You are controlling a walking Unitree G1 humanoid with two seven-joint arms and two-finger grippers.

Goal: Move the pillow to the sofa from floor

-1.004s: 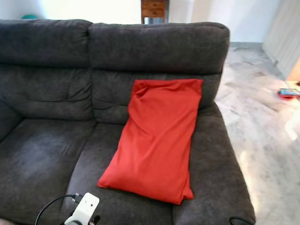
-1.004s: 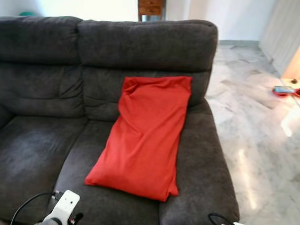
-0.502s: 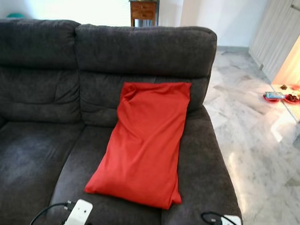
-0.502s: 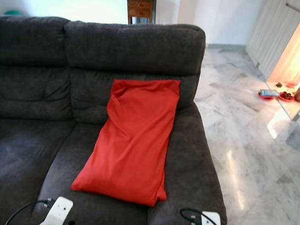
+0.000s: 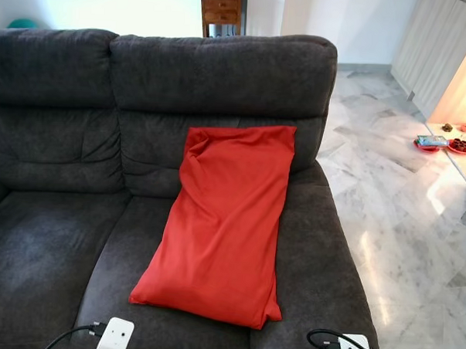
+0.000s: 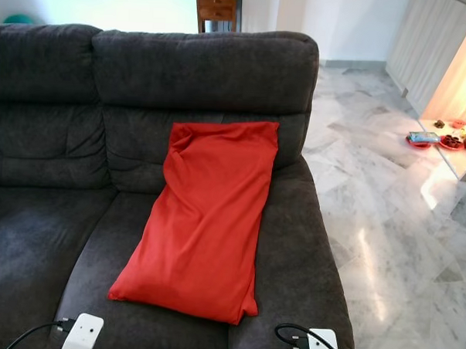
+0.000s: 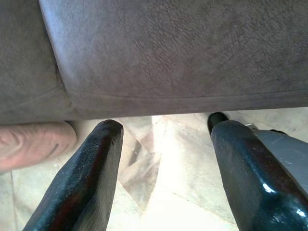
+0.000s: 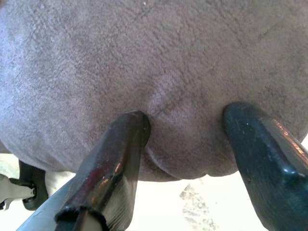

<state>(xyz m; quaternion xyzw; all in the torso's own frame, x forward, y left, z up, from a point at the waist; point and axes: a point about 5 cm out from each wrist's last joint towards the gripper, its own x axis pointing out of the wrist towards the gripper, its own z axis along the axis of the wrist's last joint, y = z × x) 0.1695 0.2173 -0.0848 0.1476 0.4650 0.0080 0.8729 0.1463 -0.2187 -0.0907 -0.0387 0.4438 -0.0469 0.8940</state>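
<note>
A long red pillow [image 5: 225,220] lies on the right seat of the dark grey sofa [image 5: 52,236], its top leaning against the backrest. Both arms are low at the sofa's front edge, where their white wrist parts peek in at the bottom of the eye views. In the left wrist view my left gripper [image 7: 166,144] is open with nothing between its fingers, pointing at the sofa's front lower edge and the marble floor beneath. In the right wrist view my right gripper [image 8: 190,127] is open and empty, close to the sofa's rounded front.
Marble floor [image 5: 416,229] runs along the sofa's right side. A low shelf with a small red dish [image 5: 432,142] stands at the far right. A wooden side table [image 5: 222,5] is behind the sofa. A person's bare limb shows by the sofa edge.
The camera has shifted, so the sofa and pillow sit a little more to the left. The left wrist has sunk lower in the eye views, and the right one sits higher. The pillow has not moved on the sofa.
</note>
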